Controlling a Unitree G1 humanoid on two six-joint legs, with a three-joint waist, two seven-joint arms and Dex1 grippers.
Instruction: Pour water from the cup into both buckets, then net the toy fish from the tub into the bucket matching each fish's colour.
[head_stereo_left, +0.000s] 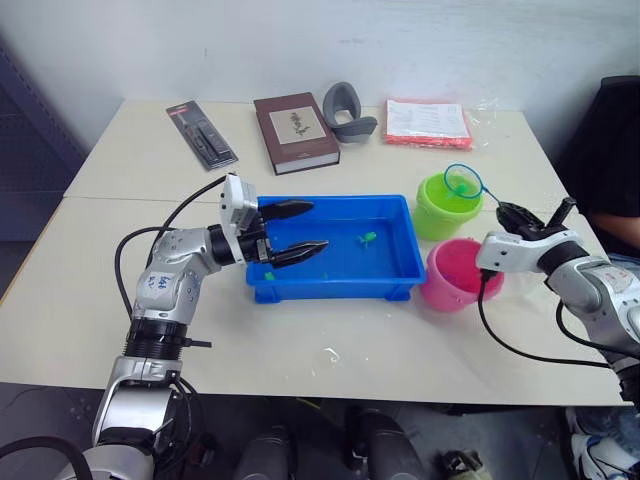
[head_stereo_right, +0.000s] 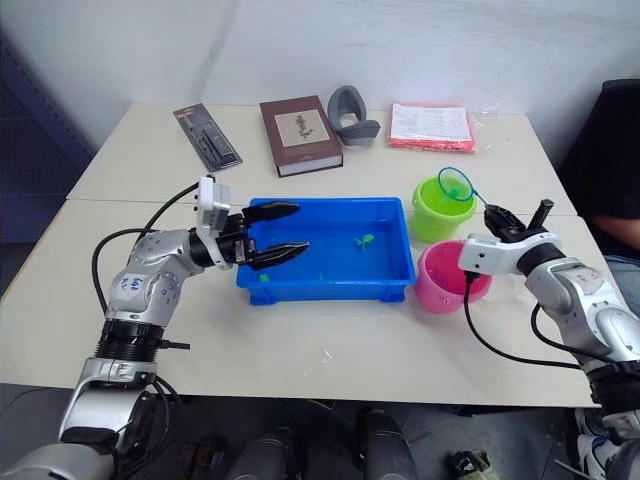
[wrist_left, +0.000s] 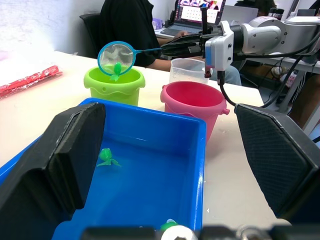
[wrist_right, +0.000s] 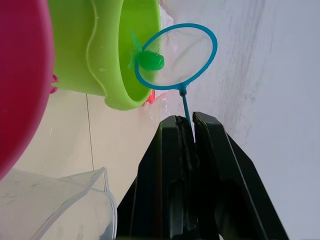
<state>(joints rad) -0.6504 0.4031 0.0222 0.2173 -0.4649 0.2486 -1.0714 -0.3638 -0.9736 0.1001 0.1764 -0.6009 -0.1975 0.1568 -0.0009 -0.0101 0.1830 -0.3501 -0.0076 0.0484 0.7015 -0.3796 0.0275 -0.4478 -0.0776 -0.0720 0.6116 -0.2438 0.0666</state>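
The blue tub (head_stereo_left: 400, 262) sits mid-table with a green toy fish (head_stereo_left: 367, 238) in its water and another (head_stereo_left: 269, 276) at its near left corner. My left gripper (head_stereo_left: 316, 226) hangs open over the tub's left end, holding nothing. To the right stand the lime green bucket (head_stereo_left: 440, 215) and the pink bucket (head_stereo_left: 455, 280). My right gripper (wrist_right: 192, 120) is shut on the net's thin handle. The net (head_stereo_left: 463, 181) hovers over the green bucket's rim with a green fish (wrist_right: 150, 61) in it. To the right of the pink bucket is the clear cup (wrist_left: 189, 70).
Along the table's far edge lie a black packaged tool (head_stereo_left: 202, 133), a brown book (head_stereo_left: 295, 130), a grey curved object (head_stereo_left: 347, 110) and a red-and-white packet (head_stereo_left: 428, 122). A person in dark clothes (head_stereo_left: 610, 150) sits at the right end.
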